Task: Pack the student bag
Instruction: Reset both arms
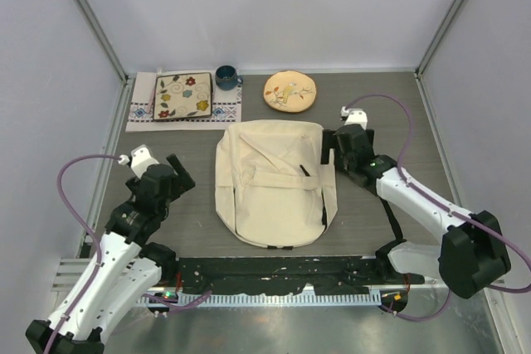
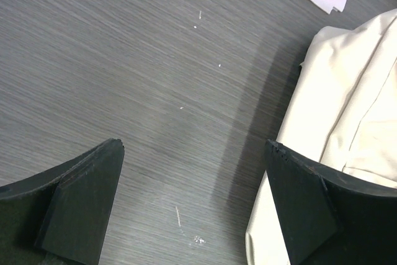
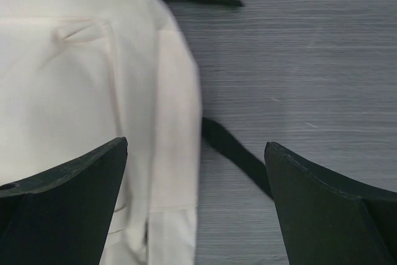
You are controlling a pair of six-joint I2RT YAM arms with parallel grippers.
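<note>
Right pincer released, at right edge of large cream fabric backpack (long axis near-to-far); left pincer released too, farther off.

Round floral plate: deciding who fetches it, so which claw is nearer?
Right. The right claw is just in front of the round floral plate, beside the backpack; the left claw is beyond its opposite side.

A square floral plate lies on cloth beside a blue mug.
</note>
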